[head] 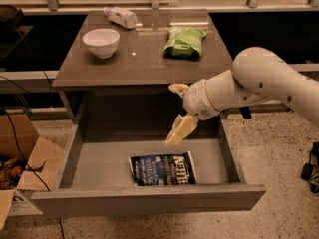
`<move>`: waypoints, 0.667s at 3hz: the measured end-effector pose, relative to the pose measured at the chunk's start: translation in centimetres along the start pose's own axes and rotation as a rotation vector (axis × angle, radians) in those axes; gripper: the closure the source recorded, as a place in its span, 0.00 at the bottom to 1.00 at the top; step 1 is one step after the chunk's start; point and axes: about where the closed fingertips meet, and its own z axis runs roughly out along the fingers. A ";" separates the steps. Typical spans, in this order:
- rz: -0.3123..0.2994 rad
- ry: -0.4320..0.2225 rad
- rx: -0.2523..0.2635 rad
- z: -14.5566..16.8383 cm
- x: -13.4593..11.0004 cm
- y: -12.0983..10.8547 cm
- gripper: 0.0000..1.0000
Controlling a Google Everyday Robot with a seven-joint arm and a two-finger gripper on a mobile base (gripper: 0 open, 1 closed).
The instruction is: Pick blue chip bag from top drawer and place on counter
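The blue chip bag [162,169] lies flat on the floor of the open top drawer [99,166], near the front and a little right of the middle. My gripper [171,115] hangs above the bag at about the height of the counter's [144,59] front edge. Its cream fingers [181,130] are spread open and hold nothing. The white arm reaches in from the right.
On the counter stand a white bowl [101,42], a light green chip bag [185,41] and a small wrapped item [119,17] at the back. A cardboard box [22,166] sits on the floor to the left of the drawer.
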 end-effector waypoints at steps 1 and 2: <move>0.026 0.035 -0.037 1.3 0.8 0.1 0.00; 0.064 0.071 -0.099 3.8 2.1 1.2 0.00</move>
